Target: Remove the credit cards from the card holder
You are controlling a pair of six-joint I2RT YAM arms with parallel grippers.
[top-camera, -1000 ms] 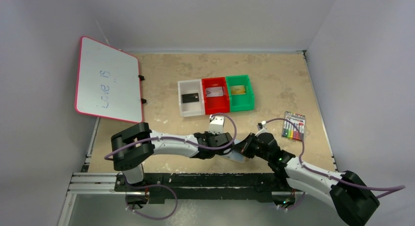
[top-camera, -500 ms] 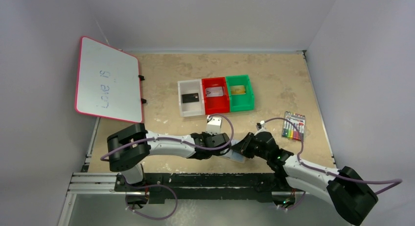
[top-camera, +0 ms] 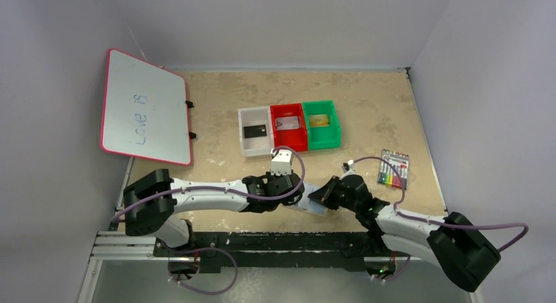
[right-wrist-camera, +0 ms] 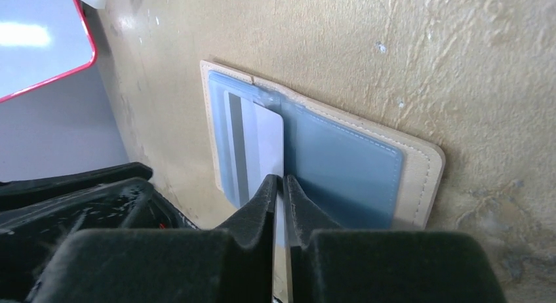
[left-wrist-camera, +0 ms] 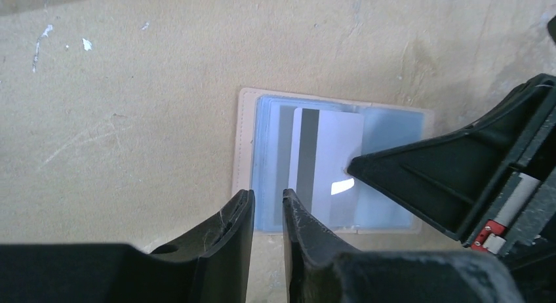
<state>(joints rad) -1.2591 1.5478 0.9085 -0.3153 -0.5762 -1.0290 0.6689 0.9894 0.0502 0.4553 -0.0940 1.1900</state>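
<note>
The card holder lies open on the table near its front edge, between my two grippers; it also shows in the top view and in the right wrist view. A pale credit card with a dark stripe sticks partly out of its left pocket. My right gripper is shut on that card's edge. My left gripper is shut but for a narrow gap, empty, at the holder's near edge. A black card, a silvery card and a gold card lie in the bins.
White, red and green bins stand side by side mid-table. A pack of coloured markers lies at the right. A pink-framed whiteboard leans at the far left.
The left arm's elbow has swung left and its wrist has shifted a little left and back. The right gripper has edged left, staying at the holder.
</note>
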